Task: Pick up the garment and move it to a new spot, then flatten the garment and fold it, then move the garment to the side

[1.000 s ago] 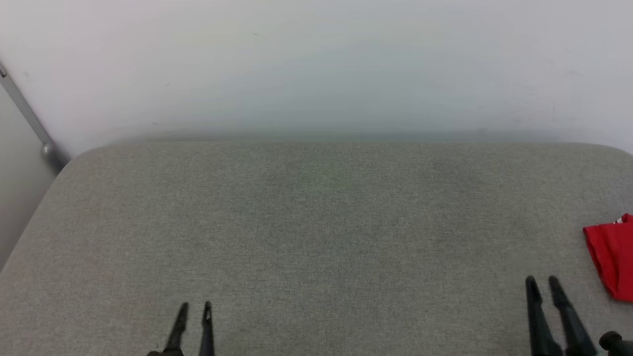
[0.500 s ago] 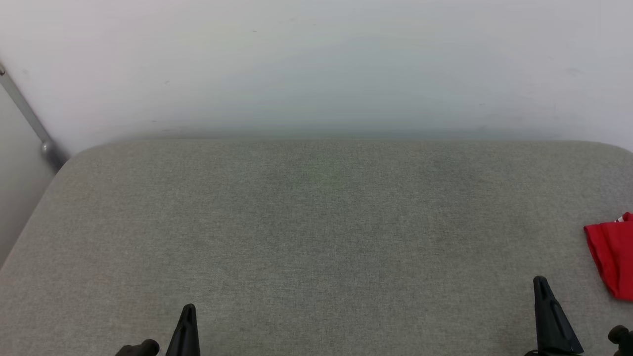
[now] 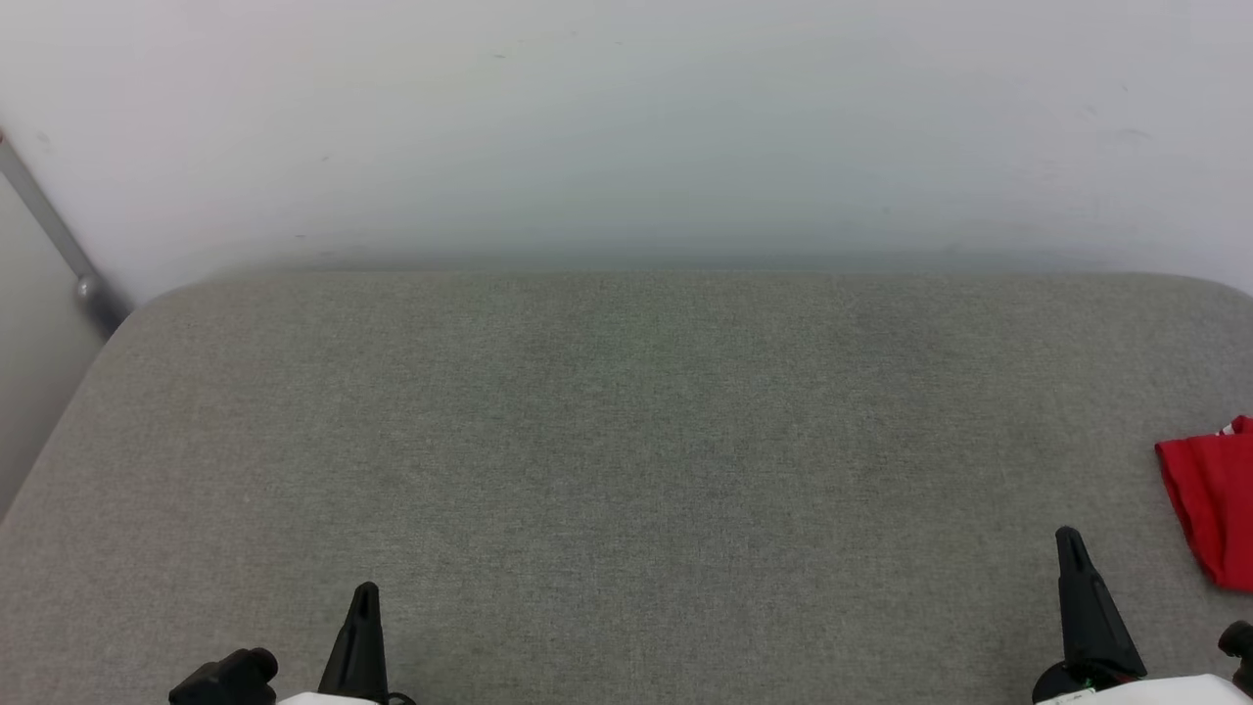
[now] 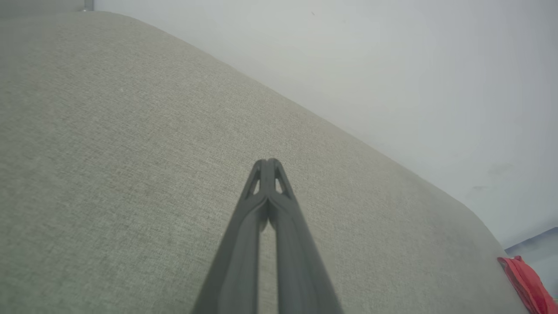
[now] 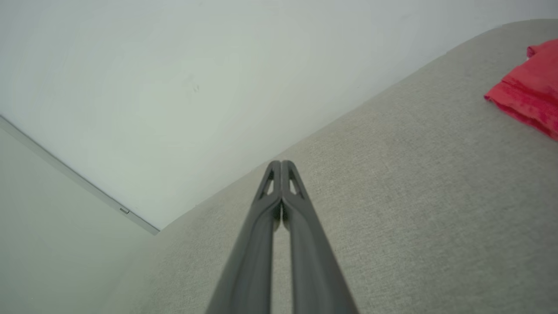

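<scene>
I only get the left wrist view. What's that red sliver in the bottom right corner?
Observer: A red garment; the right wrist view shows its hemmed edge lying on the grey fabric surface.
Operator: Is the other end effector holding it?
Observer: No, the right end effector is shut on nothing, away from the garment.
Operator: All red?
Observer: The head view shows a small white patch at its far edge.

One garment [image 3: 1212,504], apparently a single piece, cut off at the frame's right edge. Two grippers: the left gripper [image 3: 365,593] lower left, the right gripper [image 3: 1069,540] lower right. One grey padded surface [image 3: 626,441].
</scene>
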Motion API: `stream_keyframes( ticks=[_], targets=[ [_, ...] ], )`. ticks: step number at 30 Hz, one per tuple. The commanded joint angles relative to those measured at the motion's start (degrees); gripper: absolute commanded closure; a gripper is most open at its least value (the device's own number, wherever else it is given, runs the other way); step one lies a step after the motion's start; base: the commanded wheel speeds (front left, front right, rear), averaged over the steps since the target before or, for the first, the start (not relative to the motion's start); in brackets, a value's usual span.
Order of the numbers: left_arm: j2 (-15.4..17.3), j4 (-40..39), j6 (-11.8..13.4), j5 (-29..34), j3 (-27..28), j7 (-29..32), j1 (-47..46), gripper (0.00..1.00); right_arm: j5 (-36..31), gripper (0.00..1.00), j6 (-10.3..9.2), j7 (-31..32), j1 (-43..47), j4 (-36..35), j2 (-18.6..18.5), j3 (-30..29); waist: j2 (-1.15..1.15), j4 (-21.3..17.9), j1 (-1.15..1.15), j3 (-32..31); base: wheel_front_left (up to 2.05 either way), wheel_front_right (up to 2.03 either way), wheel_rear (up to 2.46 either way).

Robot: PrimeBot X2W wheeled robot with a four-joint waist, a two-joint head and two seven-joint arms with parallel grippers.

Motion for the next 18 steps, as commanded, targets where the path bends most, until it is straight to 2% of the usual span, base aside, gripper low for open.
stream_keyframes(
  ticks=[1, 18],
  targets=[
    [0.4, -0.4, -0.3, -1.8, 0.3, 0.2, -1.6, 1.00, 1.6, 1.00, 0.00, 0.2, -1.6, -0.3, -0.6, 0.0, 0.00, 0.0, 0.00, 0.0, 0.00, 0.00, 0.00],
    [0.7, 1.1, -2.2, -16.5, 1.7, 3.4, -4.6, 1.00, 14.9, 1.00, -0.01, 3.4, -4.9, 2.4, -0.9, -0.1, 0.00, -0.3, 0.00, 0.5, 0.00, 0.00, 0.00]
  ],
)
